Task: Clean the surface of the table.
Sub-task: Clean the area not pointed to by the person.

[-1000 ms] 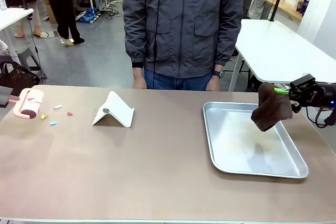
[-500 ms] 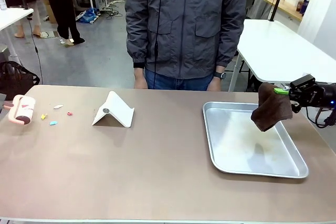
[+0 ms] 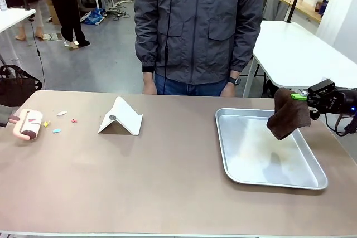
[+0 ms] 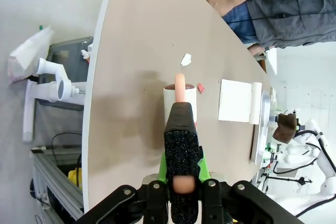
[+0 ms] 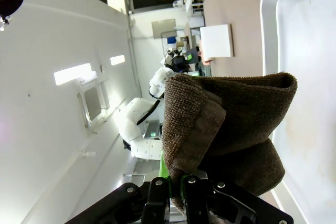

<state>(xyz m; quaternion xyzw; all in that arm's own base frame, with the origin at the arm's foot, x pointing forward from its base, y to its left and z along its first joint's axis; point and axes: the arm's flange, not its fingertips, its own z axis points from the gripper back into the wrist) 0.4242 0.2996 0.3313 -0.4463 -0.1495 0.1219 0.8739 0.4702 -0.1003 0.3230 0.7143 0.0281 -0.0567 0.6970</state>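
Left gripper [image 4: 181, 115] of mine is clenched on the pink handle of a lint roller [image 3: 29, 124], which sits low over the table [image 3: 167, 188] at its left end, just beside a few coloured paper scraps [image 3: 57, 130]. My right gripper [image 3: 299, 97] is clamped on a brown cloth [image 3: 287, 115] that hangs over the far right corner of the metal tray [image 3: 221, 137]. A white folded stand [image 3: 120, 117] sits between roller and tray. A person [image 3: 198, 26] stands at the far side, hands down.
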